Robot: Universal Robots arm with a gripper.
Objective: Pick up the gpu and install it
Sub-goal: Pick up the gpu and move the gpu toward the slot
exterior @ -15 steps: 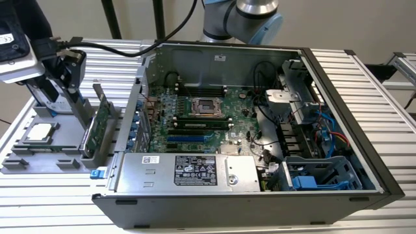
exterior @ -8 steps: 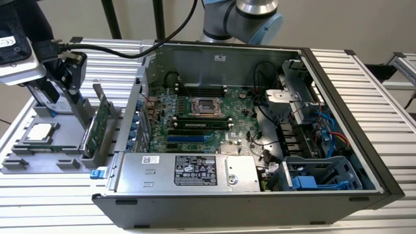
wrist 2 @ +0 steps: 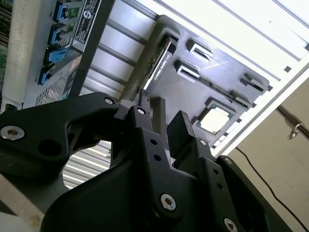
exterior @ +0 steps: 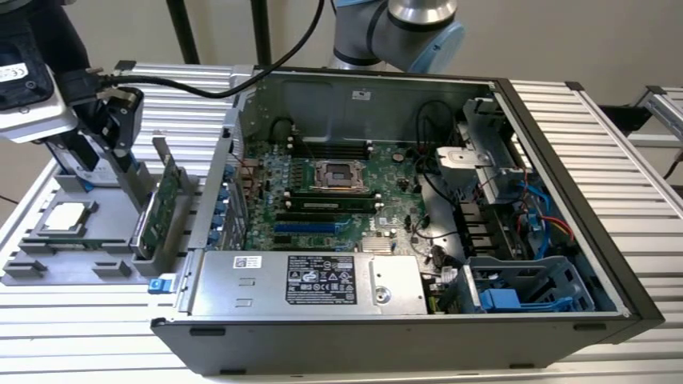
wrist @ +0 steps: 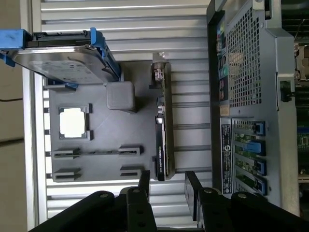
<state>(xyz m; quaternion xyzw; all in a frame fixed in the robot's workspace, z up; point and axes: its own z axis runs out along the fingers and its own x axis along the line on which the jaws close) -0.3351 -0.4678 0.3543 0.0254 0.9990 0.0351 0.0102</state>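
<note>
The work is at the pick-up stage. The gpu (wrist: 161, 137) stands on its long edge in a slot of the grey holder (wrist: 101, 137), along the holder's edge nearest the open computer case (exterior: 373, 348), and it is not yet lifted. The holder sits on the slatted counter (exterior: 597, 120), by the counter's edge at the exterior view's left, with the case just beside it. The fingers (wrist: 193, 193) are spread apart and hold nothing. In the first wrist view the gap between them lines up with the end of the thin card farthest from the hard drive (wrist: 63, 63), and the exterior view suggests they hang above the card without touching it. The processor chip (wrist: 74, 121) lies flat in its pocket, well apart from the card. As I judge it, the grasp calls for the fingers to straddle the card squarely, one on each face, low enough for a firm hold yet clear of the slot walls. A skewed closure could jam the card. Neither the gpu nor the processor chip is installed on the motherboard (exterior: 401, 220) yet.
</note>
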